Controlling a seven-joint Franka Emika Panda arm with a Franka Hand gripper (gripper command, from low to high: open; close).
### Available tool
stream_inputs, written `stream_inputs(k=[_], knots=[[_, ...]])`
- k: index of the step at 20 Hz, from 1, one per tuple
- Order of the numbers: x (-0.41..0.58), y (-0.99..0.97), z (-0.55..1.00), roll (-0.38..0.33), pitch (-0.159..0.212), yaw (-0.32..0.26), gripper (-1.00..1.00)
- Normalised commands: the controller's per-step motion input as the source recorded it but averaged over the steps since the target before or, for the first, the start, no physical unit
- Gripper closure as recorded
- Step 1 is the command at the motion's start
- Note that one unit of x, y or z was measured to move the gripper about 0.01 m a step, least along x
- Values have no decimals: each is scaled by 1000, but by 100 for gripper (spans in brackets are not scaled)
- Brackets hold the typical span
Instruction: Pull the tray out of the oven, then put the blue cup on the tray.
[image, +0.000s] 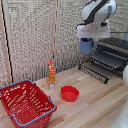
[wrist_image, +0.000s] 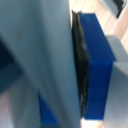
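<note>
One arm is all I have in sight, and its gripper (image: 87, 44) hangs in the air just off the front of the oven (image: 116, 51), on the exterior view's left of it; I see the blue cup (image: 87, 46) held up between the fingers, clear of the wooden table (image: 95, 95) and above the oven's dropped door (image: 93, 72); the fingers are clamped on the cup, and the wrist view confirms it, showing a dark pad (wrist_image: 80, 75) pressed flat against the blue cup (wrist_image: 95, 70) wall with no gap; the rest of that view is blur and I read nothing more from it. From the oven's mouth the tray (image: 109, 61) sticks out over the door, its thin dark bars visible; the cup is beside its outer end, not touching it as far as I can tell. Away from the oven, across the table, a shallow red bowl (image: 69, 93) sits nearest; an orange bottle (image: 51, 74) stands upright just beyond the bowl; a red mesh basket (image: 25, 104) lies farthest from the oven, well apart.
</note>
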Motion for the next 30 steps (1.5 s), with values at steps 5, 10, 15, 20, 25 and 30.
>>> stream_inputs(k=[5, 10, 15, 20, 25, 30], knots=[[-26, -1000, 88, 37, 7, -10, 100], [113, -883, -136, 39, 51, 34, 100], [149, -783, -75, 0, 53, 61, 100], [71, -673, 25, 0, 22, 9, 100], [1, -210, 5, -7, 3, -20, -100], [-7, 0, 76, -30, -6, -12, -100]])
